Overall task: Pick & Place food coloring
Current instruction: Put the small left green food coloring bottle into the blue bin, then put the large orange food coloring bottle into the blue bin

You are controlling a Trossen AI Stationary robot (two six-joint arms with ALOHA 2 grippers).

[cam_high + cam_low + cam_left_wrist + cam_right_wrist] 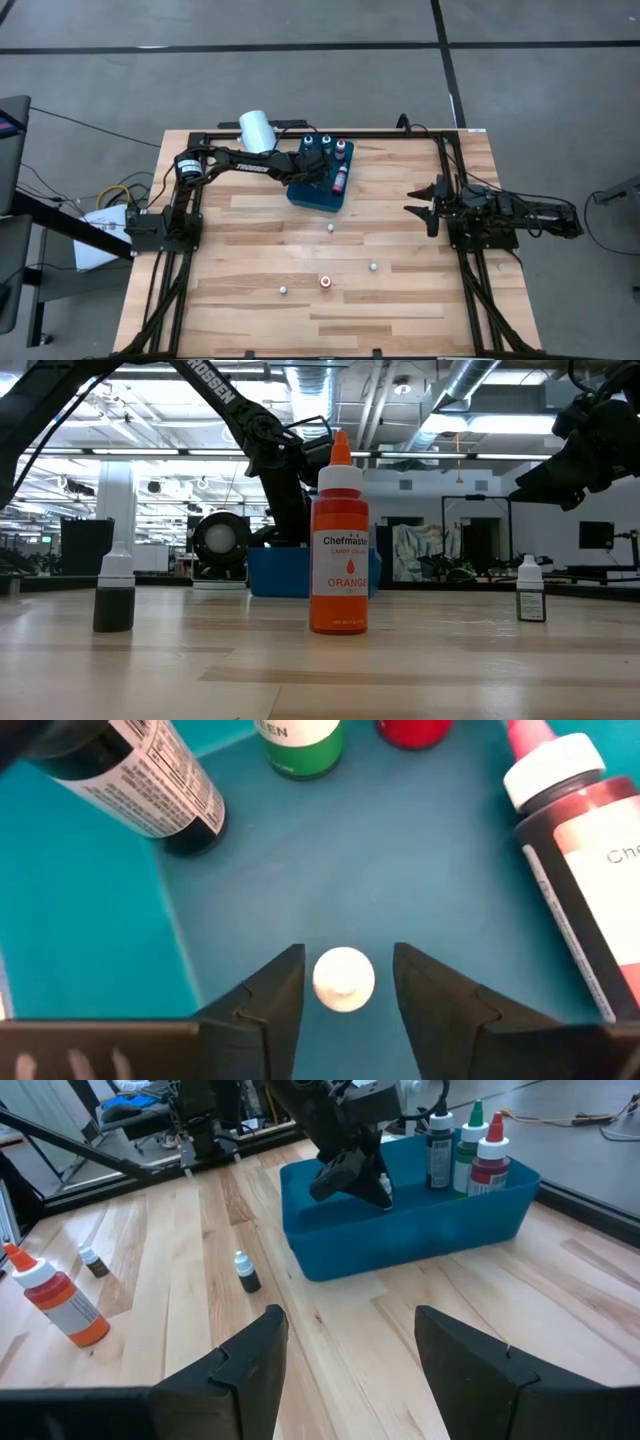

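Observation:
A blue tray (318,196) sits at the table's far middle. Standing in it are a dark bottle (140,780), a green one (300,745) and a red one (415,730). A pink-topped bottle (580,870) lies on its side. My left gripper (345,995) reaches into the tray, open, its fingers on either side of a tiny bottle's white cap (343,978) with a gap on each side. An orange bottle (326,282) and three tiny bottles (330,228) (373,267) (283,290) stand on the table. My right gripper (425,205) waits open at the table's right.
A large white cylinder (257,130) lies beyond the tray's far left corner. A black frame (300,133) runs along the table's far edge and down both sides. Bare wood lies between the tray and the loose bottles.

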